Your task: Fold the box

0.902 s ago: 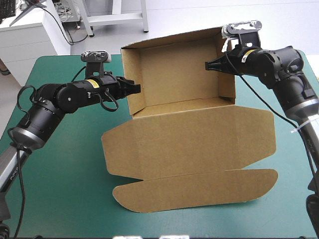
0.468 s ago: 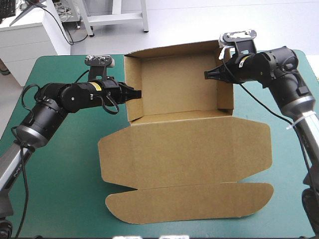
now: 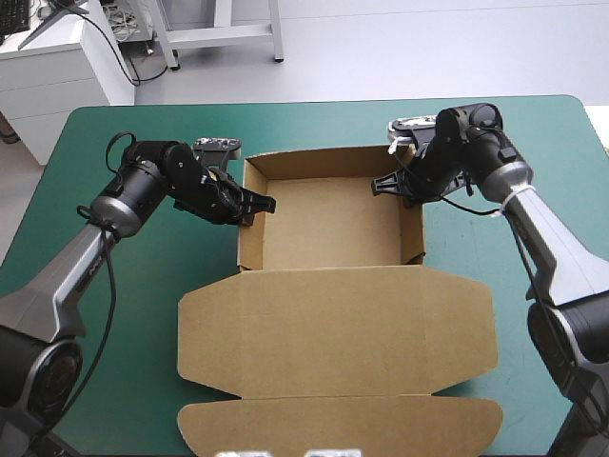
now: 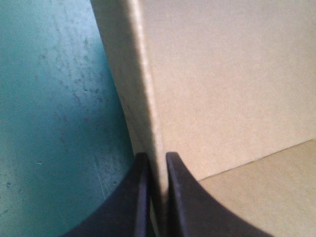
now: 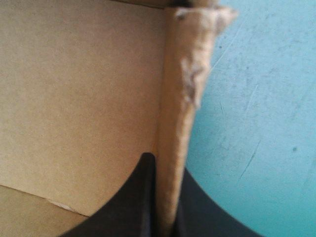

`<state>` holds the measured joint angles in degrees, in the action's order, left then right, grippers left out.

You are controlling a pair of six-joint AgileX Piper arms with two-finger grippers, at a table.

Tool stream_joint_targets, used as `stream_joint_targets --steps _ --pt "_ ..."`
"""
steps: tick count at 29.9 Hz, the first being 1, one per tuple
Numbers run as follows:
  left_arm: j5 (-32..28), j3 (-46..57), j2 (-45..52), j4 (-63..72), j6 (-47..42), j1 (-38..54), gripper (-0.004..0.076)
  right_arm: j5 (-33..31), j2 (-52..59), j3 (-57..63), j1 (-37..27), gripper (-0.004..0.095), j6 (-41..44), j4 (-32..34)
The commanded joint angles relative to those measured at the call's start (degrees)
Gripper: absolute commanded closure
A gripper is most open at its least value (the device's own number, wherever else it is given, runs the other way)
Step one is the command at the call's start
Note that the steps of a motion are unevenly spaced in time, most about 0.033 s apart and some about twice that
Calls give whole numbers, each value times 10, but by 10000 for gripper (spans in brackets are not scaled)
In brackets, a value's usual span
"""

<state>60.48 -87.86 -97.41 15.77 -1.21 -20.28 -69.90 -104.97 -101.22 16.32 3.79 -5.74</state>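
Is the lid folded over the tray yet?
No, the lid hangs just above the table, leaving the tray open.

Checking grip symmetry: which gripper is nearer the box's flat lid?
Left, slightly. The left gripper clamps the left wall of the box near mid-length; the right gripper clamps the right wall closer to the far corner.
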Motion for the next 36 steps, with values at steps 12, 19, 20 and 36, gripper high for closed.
stream_joint_targets --steps 12,19,20,36 --pt "11 -77 -73 48 16 -8 732 26 -32 -16 10 908 -22 -70" --pt "52 -83 -76 64 39 3 654 2 -44 -16 10 814 -38 -65" --pt "67 -88 -76 67 43 8 608 2 -44 -16 10 754 -46 -65" --pt "138 -190 -11 71 44 33 290 -15 21 -22 9 84 -48 -43"
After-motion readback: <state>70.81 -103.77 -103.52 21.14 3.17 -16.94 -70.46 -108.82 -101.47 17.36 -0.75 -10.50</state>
